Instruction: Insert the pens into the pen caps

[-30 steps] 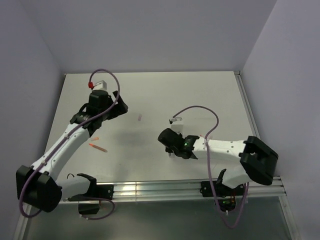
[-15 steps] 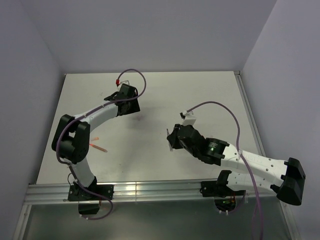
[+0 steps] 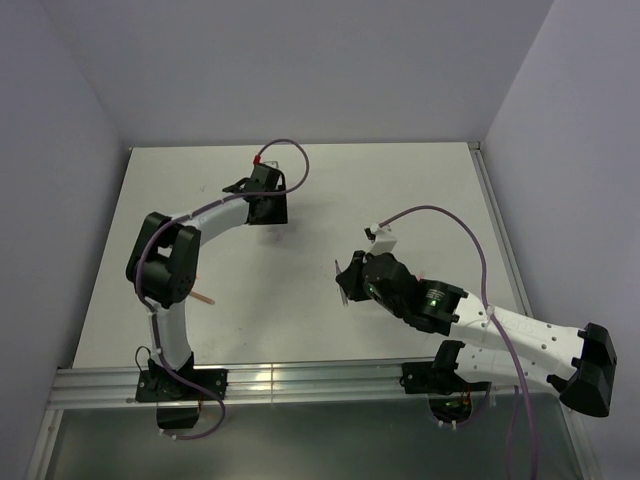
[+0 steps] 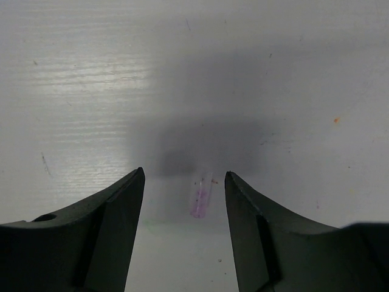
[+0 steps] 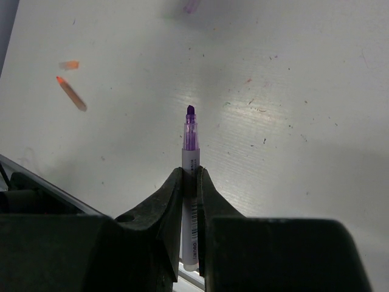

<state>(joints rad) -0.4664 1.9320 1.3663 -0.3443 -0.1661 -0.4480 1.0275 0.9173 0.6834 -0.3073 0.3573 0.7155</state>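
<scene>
Between jaws of left tool [image 4: 184, 171]: pink pen cap [image 4: 201, 198], untouched.

The left arm [image 3: 205, 214] bends sharply at the elbow, its left gripper [image 4: 182, 176] spread wide, facing down. The right arm [image 3: 500, 325] stretches inward — right gripper [image 5: 189, 171] pinched tight on a pen [image 5: 191, 137].

White matte tabletop [image 3: 400, 180] as I see it from here, fine scuffs and dark specks across it, a stubby pale pink translucent pen cap [image 4: 202, 198] lying flat, a thin red-orange pen [image 5: 72, 93] on my left side, a short orange cap [image 5: 69, 64] near its tip, not touching
</scene>
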